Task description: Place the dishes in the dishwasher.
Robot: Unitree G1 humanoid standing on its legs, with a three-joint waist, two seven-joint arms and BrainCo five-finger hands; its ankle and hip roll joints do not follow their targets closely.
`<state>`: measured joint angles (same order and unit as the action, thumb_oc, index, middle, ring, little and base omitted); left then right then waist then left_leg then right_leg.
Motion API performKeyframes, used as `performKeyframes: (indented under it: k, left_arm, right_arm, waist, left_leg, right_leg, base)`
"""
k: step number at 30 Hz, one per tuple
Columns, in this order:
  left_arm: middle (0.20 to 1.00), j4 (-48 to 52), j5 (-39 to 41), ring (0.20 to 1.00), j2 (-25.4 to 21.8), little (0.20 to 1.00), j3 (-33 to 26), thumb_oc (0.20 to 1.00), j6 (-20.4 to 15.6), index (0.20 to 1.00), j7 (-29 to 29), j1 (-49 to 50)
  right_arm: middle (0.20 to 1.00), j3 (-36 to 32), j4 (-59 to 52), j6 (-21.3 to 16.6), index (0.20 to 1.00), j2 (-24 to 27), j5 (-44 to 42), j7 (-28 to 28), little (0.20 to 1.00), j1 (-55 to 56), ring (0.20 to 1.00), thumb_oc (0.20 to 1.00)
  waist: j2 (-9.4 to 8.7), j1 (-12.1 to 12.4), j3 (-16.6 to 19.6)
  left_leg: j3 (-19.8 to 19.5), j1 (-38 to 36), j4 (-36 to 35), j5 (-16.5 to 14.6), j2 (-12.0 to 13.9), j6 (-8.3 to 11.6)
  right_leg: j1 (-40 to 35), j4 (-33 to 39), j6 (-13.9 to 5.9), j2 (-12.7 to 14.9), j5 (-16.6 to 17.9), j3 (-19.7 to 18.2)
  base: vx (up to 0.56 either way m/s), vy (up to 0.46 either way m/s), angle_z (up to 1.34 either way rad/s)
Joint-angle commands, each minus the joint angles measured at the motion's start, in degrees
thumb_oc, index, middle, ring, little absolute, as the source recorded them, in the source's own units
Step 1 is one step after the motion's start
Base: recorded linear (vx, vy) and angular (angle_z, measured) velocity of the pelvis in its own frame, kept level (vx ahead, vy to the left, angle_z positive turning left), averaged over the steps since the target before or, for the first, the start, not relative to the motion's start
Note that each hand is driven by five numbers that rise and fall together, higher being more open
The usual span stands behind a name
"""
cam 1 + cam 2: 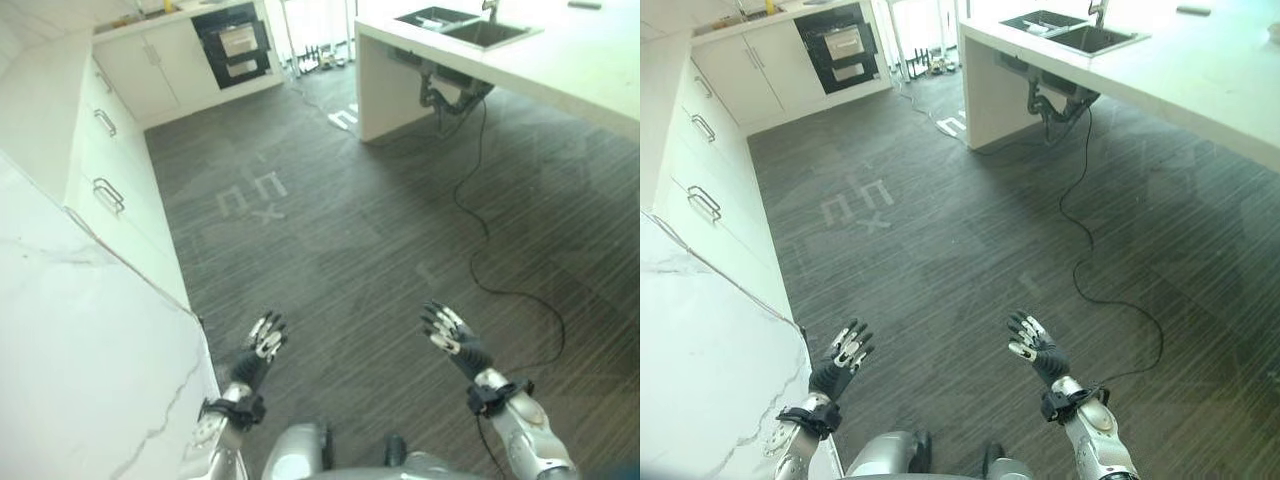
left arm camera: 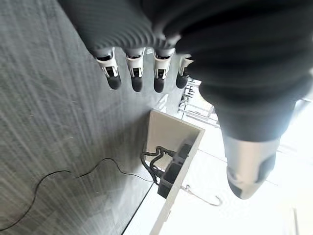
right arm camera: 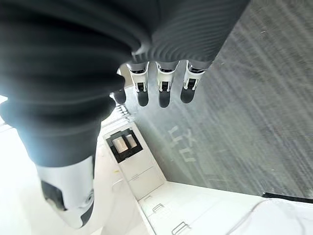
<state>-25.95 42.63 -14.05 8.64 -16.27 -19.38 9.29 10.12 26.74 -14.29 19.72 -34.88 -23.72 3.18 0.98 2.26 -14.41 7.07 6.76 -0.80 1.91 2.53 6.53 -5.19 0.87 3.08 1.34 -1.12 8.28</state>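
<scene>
My left hand and my right hand are both raised over the dark striped floor, palms facing each other, fingers straight and spread, holding nothing. In the left wrist view the left fingers point out over the floor towards the island. In the right wrist view the right fingers point towards the cabinets. A black built-in appliance is set in the white cabinets at the far wall. A sink sits in the island's top at the far right, its contents too small to tell.
A white marble counter runs close along my left, with drawer fronts and metal handles beyond it. The white island stands at the right, pipes hanging under its sink. Pale tape marks lie on the open floor between.
</scene>
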Motion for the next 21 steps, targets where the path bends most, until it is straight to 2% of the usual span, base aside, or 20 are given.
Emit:
performKeyframes:
  k: [1,3,5,6,8,9,10,11,12,13,14,15,16,17,18,19,20,21]
  left_arm:
    - [1.000,4.40,0.68,1.000,-1.87,1.000,-3.29,1.000,-1.57,1.000,0.11,-1.05]
    - [1.000,3.64,0.86,1.000,-1.69,1.000,-3.87,1.000,-1.75,1.000,-0.14,-0.83]
    - [1.000,3.32,1.18,1.000,-1.80,1.000,-4.44,1.000,-1.96,1.000,-0.68,-0.29]
    - [1.000,4.25,-1.56,1.000,-2.46,1.000,-4.87,1.000,-1.26,1.000,-0.16,0.65]
    - [1.000,3.88,-2.01,1.000,-2.72,1.000,-4.92,1.000,-0.99,1.000,-0.81,0.68]
    - [1.000,3.86,-2.12,1.000,-3.26,1.000,-4.81,1.000,-0.42,1.000,-2.09,0.62]
    - [1.000,4.42,-3.28,1.000,-3.90,1.000,-4.29,1.000,-0.75,1.000,-2.45,0.55]
    - [1.000,4.49,-3.56,1.000,-3.99,1.000,-4.18,1.000,-0.84,1.000,-2.48,0.54]
    - [1.000,4.67,-4.16,1.000,-4.32,1.000,-3.59,1.000,-1.15,1.000,-2.13,0.10]
    - [1.000,4.72,-4.74,1.000,-4.80,1.000,-2.95,1.000,-0.97,1.000,-1.59,-0.69]
    - [1.000,4.44,-5.40,1.000,-5.60,1.000,-2.16,1.000,-0.27,1.000,-0.35,-2.02]
    - [1.000,4.34,-5.49,1.000,-5.64,1.000,-2.08,1.000,-0.15,1.000,-0.15,-2.21]
    - [1.000,3.48,-5.01,1.000,-5.62,1.000,-1.23,1.000,-0.24,1.000,1.15,-3.68]
    - [1.000,3.29,-4.29,1.000,-5.67,1.000,-0.83,1.000,-0.57,1.000,1.16,-4.21]
    - [1.000,3.64,-3.76,1.000,-5.82,1.000,-0.50,1.000,-0.49,1.000,0.45,-4.41]
    - [1.000,3.60,-4.38,1.000,-6.20,1.000,-0.13,1.000,0.01,1.000,-0.24,-5.06]
    - [1.000,3.59,-4.45,1.000,-6.23,1.000,-0.11,1.000,0.06,1.000,-0.27,-5.13]
    - [1.000,3.63,-4.95,1.000,-6.46,1.000,0.27,1.000,0.17,1.000,0.04,-5.70]
  right_arm:
    - [1.000,-0.39,-5.26,-2.12,1.000,0.18,0.96,-0.81,1.000,0.62,1.000,1.000]
    - [1.000,-0.28,-5.64,-2.25,1.000,0.24,1.50,-0.67,1.000,1.15,1.000,1.000]
    - [1.000,0.14,-5.88,-2.53,1.000,0.32,1.60,-0.58,1.000,1.37,1.000,1.000]
    - [1.000,0.42,-5.31,-2.38,1.000,-0.07,1.28,0.07,1.000,0.71,1.000,1.000]
    - [1.000,0.01,-5.15,-2.29,1.000,-0.31,0.77,0.19,1.000,0.59,1.000,1.000]
    - [1.000,-0.51,-5.81,-2.23,1.000,-0.46,0.26,0.40,1.000,0.63,1.000,1.000]
    - [1.000,-1.05,-7.27,-1.97,1.000,-0.75,1.04,0.89,1.000,0.84,1.000,1.000]
    - [1.000,-1.13,-7.50,-1.98,1.000,-0.81,1.26,0.97,1.000,0.91,1.000,1.000]
    - [1.000,-1.44,-8.64,-1.77,1.000,-1.06,1.77,1.54,1.000,1.12,1.000,1.000]
    - [1.000,-1.55,-9.44,-1.62,1.000,-1.42,1.75,2.40,1.000,1.34,1.000,1.000]
    - [1.000,-1.51,-10.03,-1.14,1.000,-1.89,1.12,3.72,1.000,1.61,1.000,1.000]
    - [1.000,-1.44,-10.07,-1.06,1.000,-1.98,1.00,3.98,1.000,1.63,1.000,1.000]
    - [1.000,-0.18,-9.25,-2.13,1.000,-2.22,0.79,4.44,1.000,1.09,1.000,1.000]
    - [1.000,0.61,-8.93,-3.03,1.000,-2.07,1.06,4.33,1.000,0.68,1.000,1.000]
    - [1.000,0.71,-9.75,-3.27,1.000,-1.60,1.16,4.68,1.000,0.75,1.000,1.000]
    - [1.000,-0.27,-10.36,-2.17,1.000,-0.93,-0.36,4.44,1.000,1.31,1.000,1.000]
    - [1.000,-0.35,-10.36,-2.05,1.000,-0.87,-0.48,4.39,1.000,1.33,1.000,1.000]
    - [1.000,-0.90,-9.60,-1.46,1.000,-0.44,-1.58,3.12,1.000,1.41,1.000,1.000]
  waist:
    - [-0.15,1.45,0.88]
    - [-0.16,1.29,1.32]
    - [-0.57,1.49,2.15]
    - [-1.44,3.65,2.78]
    - [-1.80,4.08,3.24]
    - [-2.29,4.23,4.06]
    - [-2.82,3.76,4.60]
    - [-2.92,3.68,4.68]
    - [-2.51,3.24,4.85]
    - [-2.62,2.51,4.87]
    - [-2.19,1.60,4.62]
    - [-2.18,1.55,4.64]
    - [-0.44,0.74,3.64]
    - [0.06,0.04,2.67]
    - [0.24,-1.72,1.10]
    - [-0.30,-3.75,-0.28]
    - [-0.20,-3.85,-0.26]
    - [-1.54,-4.98,-0.98]
  left_leg:
    - [5.59,5.32,4.02,5.09,3.02,-1.32]
    - [9.11,5.24,3.72,5.22,3.93,-1.47]
    - [11.67,3.75,2.86,4.02,3.50,-2.49]
    - [7.65,2.87,2.90,1.60,0.89,-4.23]
    - [7.39,2.38,2.93,0.98,0.16,-4.97]
    - [7.41,1.14,1.94,0.68,-0.85,-5.99]
    - [7.30,-0.36,0.70,0.10,-2.52,-7.73]
    - [7.30,-0.53,0.56,-0.04,-2.82,-8.05]
    - [7.72,-0.72,0.41,0.23,-3.21,-9.49]
    - [7.03,-1.34,0.54,-0.86,-4.62,-10.94]
    - [5.87,-2.40,1.11,-2.32,-5.68,-12.63]
    - [5.80,-2.50,1.14,-2.45,-5.79,-12.79]
    - [4.91,-4.39,1.22,-3.49,-5.28,-13.24]
    - [4.72,-5.69,1.42,-4.02,-5.19,-13.42]
    - [3.39,-8.36,1.23,-4.96,-5.59,-13.37]
    - [1.24,-11.60,0.72,-6.70,-6.33,-13.48]
    - [1.14,-11.60,0.75,-6.78,-6.18,-13.44]
    - [0.27,-14.16,0.62,-8.62,-6.97,-13.09]
  right_leg:
    - [-10.95,0.32,-4.71,0.41,-8.59,3.84]
    - [-11.98,0.02,-5.13,0.91,-9.60,5.86]
    - [-12.96,-0.66,-6.07,1.70,-10.78,6.81]
    - [-14.74,-3.47,-6.73,2.88,-13.47,5.04]
    - [-15.57,-4.52,-7.22,3.52,-13.69,5.28]
    - [-15.94,-6.65,-8.15,4.51,-12.79,5.84]
    - [-14.63,-12.67,-10.14,6.40,-8.83,5.95]
    - [-14.27,-13.73,-10.52,6.79,-8.28,5.89]
    - [-12.09,-18.94,-11.60,7.07,-3.85,5.36]
    - [-9.39,-25.95,-13.29,7.17,-0.04,3.80]
    - [-4.52,-39.01,-15.17,7.23,6.48,1.53]
    - [-3.63,-40.22,-15.30,7.45,7.09,1.25]
    - [3.65,-48.58,-13.23,9.53,7.59,1.34]
    - [6.52,-48.20,-11.83,9.17,5.02,2.19]
    - [10.84,-42.39,-10.88,5.76,1.09,3.07]
    - [13.74,-34.62,-10.56,4.27,-0.18,4.08]
    - [13.87,-33.77,-10.48,4.08,0.12,4.23]
    - [15.73,-23.93,-11.00,4.87,2.62,5.18]
  base:
    - [0.35,0.127,-0.08]
    - [0.32,0.145,-0.11]
    - [0.40,0.250,-0.01]
    - [0.49,0.327,-0.11]
    - [0.35,0.266,-0.62]
    - [0.32,0.346,-0.84]
    - [0.28,0.327,-0.51]
    - [0.16,0.308,-0.16]
    - [0.14,0.257,0.06]
    - [0.24,0.370,0.07]
    - [0.23,0.282,0.23]
    - [0.21,0.318,0.68]
    - [0.16,0.219,0.82]
    - [0.25,0.184,0.51]
    - [0.35,-0.029,-0.19]
    - [0.30,-0.079,-0.21]
    - [0.36,-0.135,0.58]
    - [0.28,-0.104,1.02]
